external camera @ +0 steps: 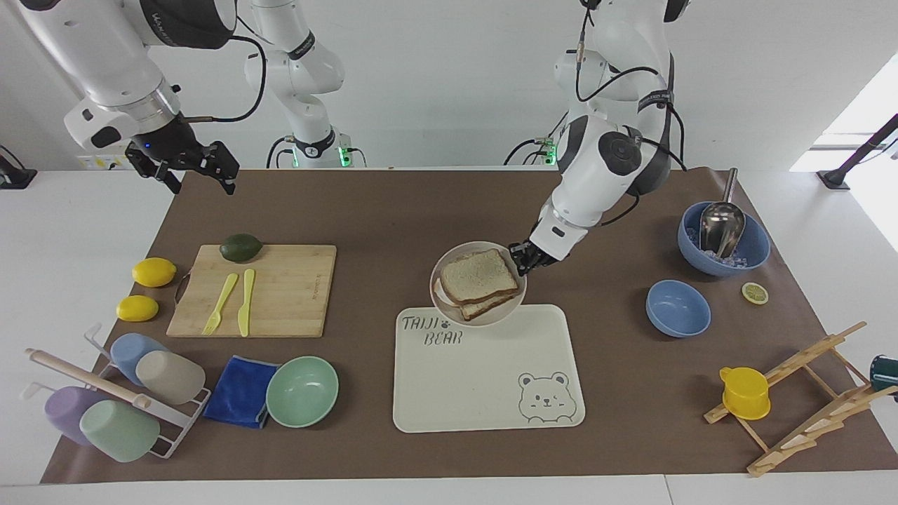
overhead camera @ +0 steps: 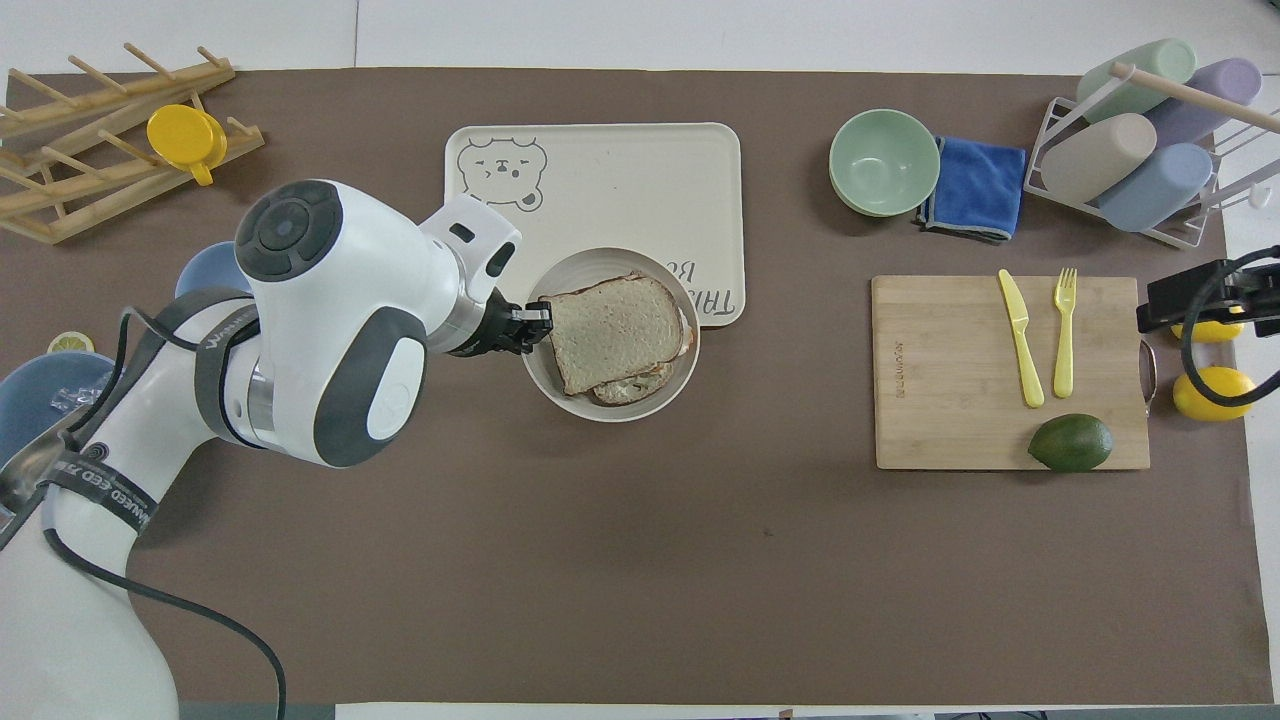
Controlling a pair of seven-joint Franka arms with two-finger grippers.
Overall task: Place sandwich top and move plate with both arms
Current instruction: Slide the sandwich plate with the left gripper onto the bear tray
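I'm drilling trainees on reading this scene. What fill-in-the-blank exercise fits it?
1. The left gripper is shut on the rim of the ____.
2. The sandwich top lies on the plate, over the cream ____'s edge.
3. The waiting right gripper's jaws are ____.
Missing: plate; tray; open

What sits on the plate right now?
The sandwich top lies on a lower slice on the plate, which the left gripper holds by the rim. Any filling is mostly covered.
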